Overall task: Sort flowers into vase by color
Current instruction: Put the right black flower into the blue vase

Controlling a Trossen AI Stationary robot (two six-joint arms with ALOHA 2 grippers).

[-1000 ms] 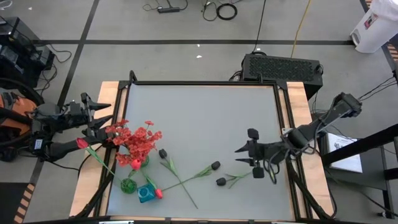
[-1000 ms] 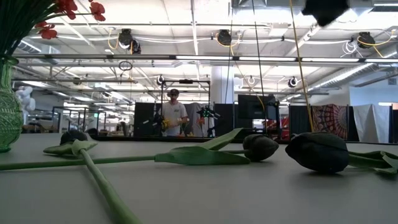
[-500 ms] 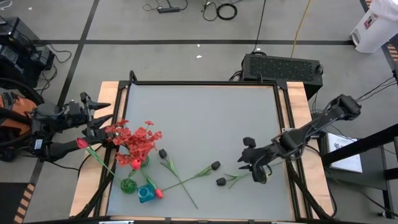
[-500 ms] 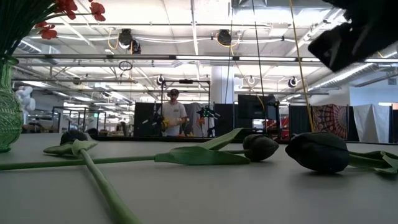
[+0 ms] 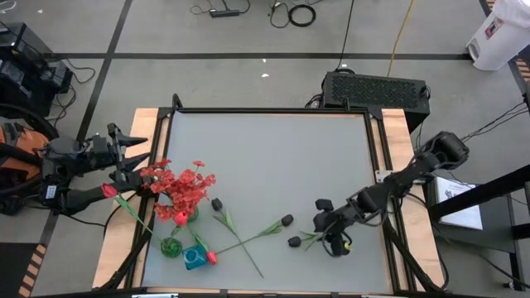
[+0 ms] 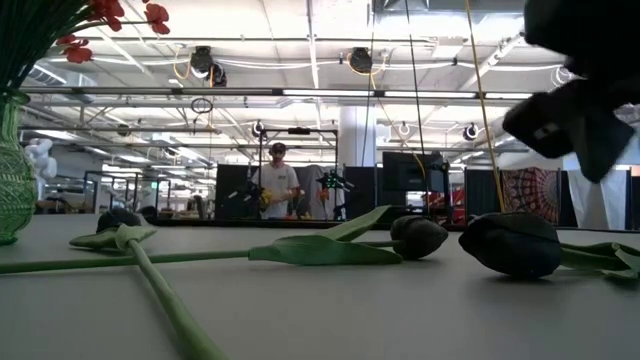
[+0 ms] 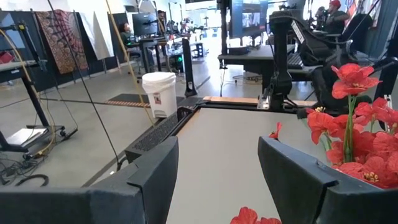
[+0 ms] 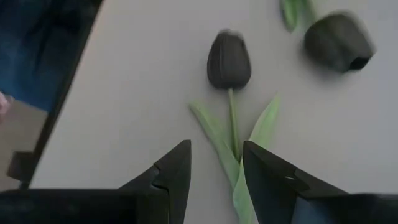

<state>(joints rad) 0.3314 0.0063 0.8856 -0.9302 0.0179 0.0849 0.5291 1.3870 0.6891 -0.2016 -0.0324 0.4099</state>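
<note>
Three black-budded flowers lie flat on the grey table: one bud [image 5: 293, 242] near my right gripper, one [image 5: 286, 220] just beyond it, one [image 5: 217, 204] further left. Red frilly blooms [image 5: 184, 186] stand in a green vase [image 5: 171, 246], and a blue vase [image 5: 195, 259] holds a red bud. A pink bud [image 5: 108, 190] lies at the left edge. My right gripper [image 8: 216, 149] hangs open above the nearest black flower's stem [image 8: 233, 127], with a finger on either side and clear of it. My left gripper [image 7: 217, 155] waits open, level, beside the red blooms [image 7: 354, 124].
A black box [image 5: 377, 89] sits behind the table's far edge. The raised frame [image 5: 381, 165] runs along the right side by my right arm. The grey surface [image 5: 273, 157] is bare at the far half. A person [image 6: 278, 185] stands far off in the room.
My right gripper has come down toward the table's near edge and a little left, tipping its fingers downward, and now hangs over the nearest black flower's stem. Its opening looks unchanged. The flowers have not moved.
</note>
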